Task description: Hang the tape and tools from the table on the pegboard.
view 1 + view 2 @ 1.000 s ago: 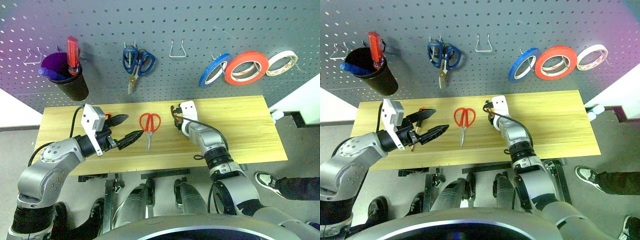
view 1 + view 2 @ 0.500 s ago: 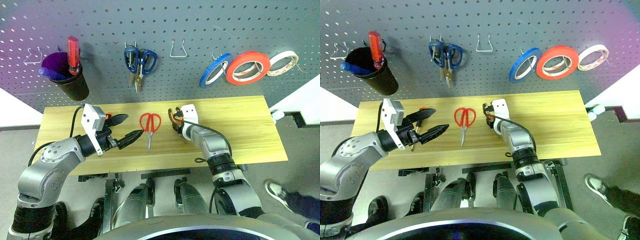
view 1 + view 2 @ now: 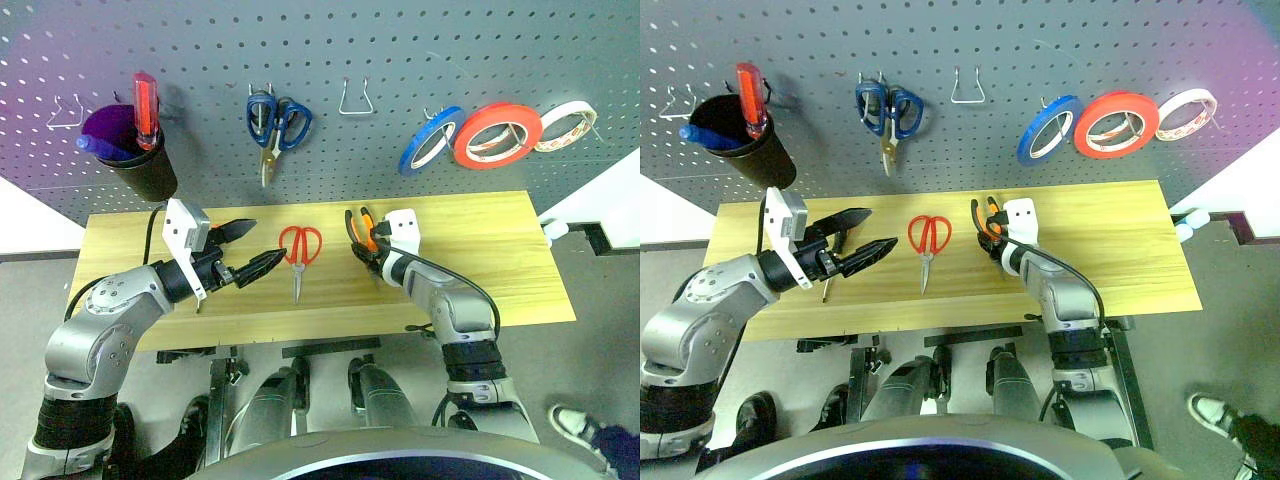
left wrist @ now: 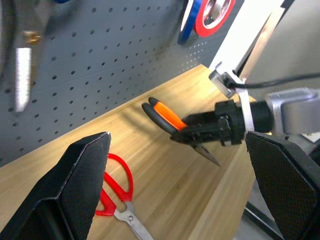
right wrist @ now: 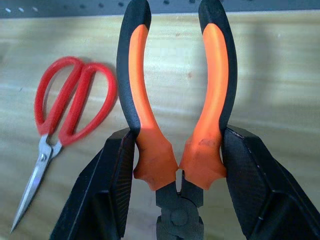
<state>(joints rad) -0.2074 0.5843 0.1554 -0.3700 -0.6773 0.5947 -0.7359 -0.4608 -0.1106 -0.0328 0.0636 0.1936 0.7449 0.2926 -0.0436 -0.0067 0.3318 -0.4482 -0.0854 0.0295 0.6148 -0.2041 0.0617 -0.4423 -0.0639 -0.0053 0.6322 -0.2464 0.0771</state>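
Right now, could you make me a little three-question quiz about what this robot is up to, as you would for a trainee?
1. True or false: the right gripper is shut on the pliers.
2. Which lies on the table between the two arms? A) blue-handled scissors B) red-handled scissors C) orange-red tape
3. Fill in: the left gripper is ____ and holds nothing.

Key
1. True: its fingers clamp the orange-and-black handles near the pivot.
2. B. The blue-handled scissors and the orange-red tape hang on the pegboard.
3. Open.
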